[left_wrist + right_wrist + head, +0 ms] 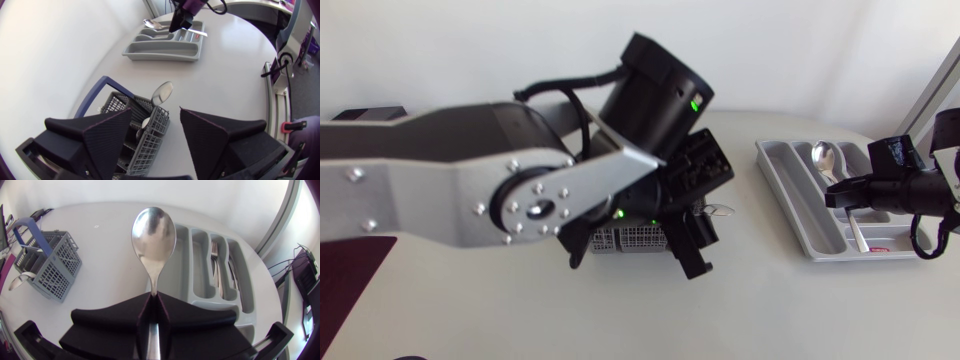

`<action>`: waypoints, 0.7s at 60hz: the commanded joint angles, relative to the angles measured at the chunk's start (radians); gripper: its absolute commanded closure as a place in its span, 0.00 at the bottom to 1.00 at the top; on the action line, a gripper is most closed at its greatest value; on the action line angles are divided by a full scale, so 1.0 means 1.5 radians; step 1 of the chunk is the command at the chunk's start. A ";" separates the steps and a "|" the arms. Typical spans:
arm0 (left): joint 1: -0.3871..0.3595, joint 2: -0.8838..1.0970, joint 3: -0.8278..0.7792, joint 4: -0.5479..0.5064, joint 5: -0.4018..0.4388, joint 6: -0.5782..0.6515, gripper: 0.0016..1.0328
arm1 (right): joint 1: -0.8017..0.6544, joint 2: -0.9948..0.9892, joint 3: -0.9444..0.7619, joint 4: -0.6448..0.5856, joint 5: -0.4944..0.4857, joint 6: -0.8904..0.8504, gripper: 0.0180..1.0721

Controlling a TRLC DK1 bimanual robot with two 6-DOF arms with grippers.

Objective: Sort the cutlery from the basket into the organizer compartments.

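Observation:
The grey mesh cutlery basket stands mid-table, mostly hidden under my left arm. My left gripper hovers just above it, open, with the basket's rim and a spoon's bowl sticking up between and ahead of its fingers. My right gripper is shut on a spoon at its neck. It holds that spoon over the grey organizer. Forks lie in one far compartment.
The basket has a blue handle. A piece of cutlery hangs out over the basket's side. My left arm's large silver link spans the table's left half. The organizer sits close to the table's right edge.

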 commanded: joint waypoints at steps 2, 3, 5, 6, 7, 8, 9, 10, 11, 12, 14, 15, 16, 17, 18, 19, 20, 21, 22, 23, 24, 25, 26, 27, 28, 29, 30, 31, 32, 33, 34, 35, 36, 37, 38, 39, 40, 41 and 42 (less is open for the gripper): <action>-0.025 0.022 -0.047 0.054 -0.038 0.058 0.35 | -0.015 0.054 0.037 0.012 -0.011 -0.006 0.90; -0.027 0.025 -0.050 0.059 -0.042 0.059 0.35 | -0.016 0.059 0.040 0.013 -0.011 -0.006 0.90; -0.030 0.031 -0.056 0.072 -0.050 0.064 0.35 | -0.016 0.071 0.046 0.015 -0.011 -0.006 0.90; -0.031 0.034 -0.058 0.076 -0.051 0.066 0.35 | -0.016 0.076 0.049 0.016 -0.010 -0.005 0.90; -0.032 0.037 -0.060 0.085 -0.053 0.070 0.35 | -0.017 0.083 0.053 0.016 -0.010 -0.003 0.90; -0.033 0.039 -0.062 0.092 -0.058 0.073 0.35 | -0.017 0.088 0.057 0.016 -0.009 -0.002 0.90; -0.035 0.042 -0.064 0.097 -0.062 0.076 0.35 | -0.017 0.093 0.059 0.016 -0.009 -0.001 0.90; -0.037 0.045 -0.066 0.104 -0.067 0.080 0.35 | -0.017 0.100 0.063 0.016 -0.009 0.000 0.90; -0.038 0.046 -0.067 0.108 -0.069 0.083 0.35 | -0.017 0.107 0.069 0.016 -0.009 0.001 0.90; -0.040 0.052 -0.068 0.117 -0.074 0.088 0.35 | -0.018 0.112 0.072 0.016 -0.009 0.003 0.90; -0.041 0.057 -0.069 0.127 -0.081 0.094 0.35 | -0.019 0.125 0.082 0.016 -0.009 0.005 0.90; -0.042 0.062 -0.069 0.134 -0.084 0.097 0.35 | -0.020 0.132 0.088 0.016 -0.009 0.006 0.90; -0.043 0.064 -0.068 0.137 -0.086 0.100 0.35 | -0.021 0.138 0.092 0.016 -0.009 0.008 0.90; -0.044 0.068 -0.068 0.143 -0.089 0.103 0.35 | -0.021 0.145 0.096 0.016 -0.009 0.010 0.90; -0.044 0.072 -0.067 0.148 -0.095 0.107 0.35 | -0.022 0.152 0.102 0.016 -0.009 0.012 0.90; -0.045 0.073 -0.067 0.151 -0.098 0.109 0.35 | -0.023 0.158 0.107 0.016 -0.009 0.013 0.90; -0.047 0.078 -0.066 0.157 -0.100 0.112 0.35 | -0.024 0.164 0.115 0.015 -0.009 0.014 0.90; -0.048 0.081 -0.066 0.161 -0.102 0.114 0.35 | -0.025 0.171 0.122 0.013 -0.008 0.014 0.90; -0.048 0.083 -0.066 0.165 -0.102 0.116 0.35 | -0.025 0.177 0.128 0.012 -0.007 0.015 0.90; -0.048 0.086 -0.065 0.166 -0.102 0.118 0.35 | -0.026 0.183 0.133 0.011 -0.006 0.017 0.90; -0.049 0.089 -0.064 0.170 -0.102 0.120 0.35 | -0.027 0.190 0.139 0.011 -0.005 0.018 0.90; -0.049 0.091 -0.063 0.172 -0.103 0.121 0.35 | -0.028 0.196 0.146 0.009 -0.004 0.019 0.90; -0.049 0.095 -0.063 0.174 -0.103 0.122 0.35 | -0.028 0.201 0.151 0.008 -0.003 0.021 0.90; -0.049 0.097 -0.062 0.178 -0.103 0.123 0.35 | -0.028 0.207 0.157 0.006 -0.002 0.022 0.90; -0.049 0.100 -0.062 0.182 -0.104 0.124 0.35 | -0.028 0.214 0.165 0.004 -0.001 0.023 0.90; -0.049 0.102 -0.061 0.185 -0.105 0.125 0.35 | -0.028 0.219 0.171 0.003 -0.001 0.023 0.90; -0.049 0.103 -0.061 0.187 -0.106 0.126 0.35 | -0.028 0.223 0.175 0.002 0.001 0.025 0.90; -0.049 0.106 -0.060 0.191 -0.106 0.128 0.34 | -0.028 0.230 0.182 0.001 0.004 0.028 0.90; -0.049 0.107 -0.060 0.193 -0.107 0.129 0.34 | -0.029 0.235 0.187 0.001 0.005 0.031 0.90; -0.049 0.109 -0.059 0.196 -0.109 0.129 0.34 | -0.029 0.240 0.193 0.001 0.006 0.031 0.90; -0.049 0.113 -0.059 0.198 -0.110 0.130 0.34 | -0.029 0.246 0.199 0.000 0.009 0.031 0.90; -0.049 0.114 -0.058 0.200 -0.111 0.130 0.34 | -0.029 0.250 0.203 0.000 0.010 0.031 0.90; -0.048 0.116 -0.058 0.204 -0.112 0.130 0.34 | -0.028 0.255 0.210 -0.001 0.010 0.032 0.90; -0.048 0.117 -0.058 0.206 -0.112 0.130 0.34 | -0.029 0.259 0.215 -0.001 0.012 0.033 0.90; -0.047 0.118 -0.057 0.209 -0.112 0.131 0.34 | -0.029 0.266 0.221 -0.001 0.014 0.035 0.90; -0.046 0.120 -0.057 0.211 -0.113 0.131 0.34 | -0.029 0.272 0.227 -0.001 0.015 0.037 0.90; -0.045 0.121 -0.057 0.215 -0.114 0.132 0.34 | -0.029 0.277 0.231 -0.002 0.015 0.039 0.90; -0.045 0.122 -0.057 0.218 -0.115 0.132 0.34 | -0.029 0.282 0.236 -0.002 0.016 0.040 0.90; -0.044 0.124 -0.057 0.222 -0.116 0.133 0.34 | -0.028 0.285 0.241 -0.002 0.018 0.042 0.90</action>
